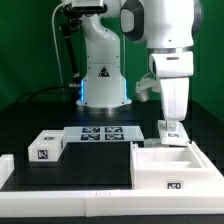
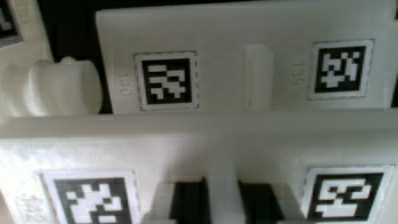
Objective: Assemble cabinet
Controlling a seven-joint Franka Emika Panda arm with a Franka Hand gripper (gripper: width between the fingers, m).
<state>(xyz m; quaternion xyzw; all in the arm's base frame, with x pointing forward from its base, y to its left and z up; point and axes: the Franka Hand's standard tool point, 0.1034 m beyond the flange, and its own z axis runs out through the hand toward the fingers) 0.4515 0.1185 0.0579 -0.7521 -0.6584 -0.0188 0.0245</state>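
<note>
The large white cabinet body (image 1: pixel 165 165) lies open-topped at the front of the exterior view's right. My gripper (image 1: pixel 172 124) hangs just behind it, low over a small white tagged cabinet panel (image 1: pixel 172 130). In the wrist view my gripper (image 2: pixel 222 205) has its jaws close together with a thin white strip of that panel (image 2: pixel 222 160) between them, and tags on either side. Beyond it lies a white tagged part (image 2: pixel 249 75) with a rounded knob (image 2: pixel 63 85). Another tagged white panel (image 1: pixel 45 147) lies on the exterior view's left.
The marker board (image 1: pixel 100 135) lies flat in the middle, before the robot base (image 1: pixel 103 85). A white raised rim (image 1: pixel 12 172) runs along the front at the exterior view's left. The table is black.
</note>
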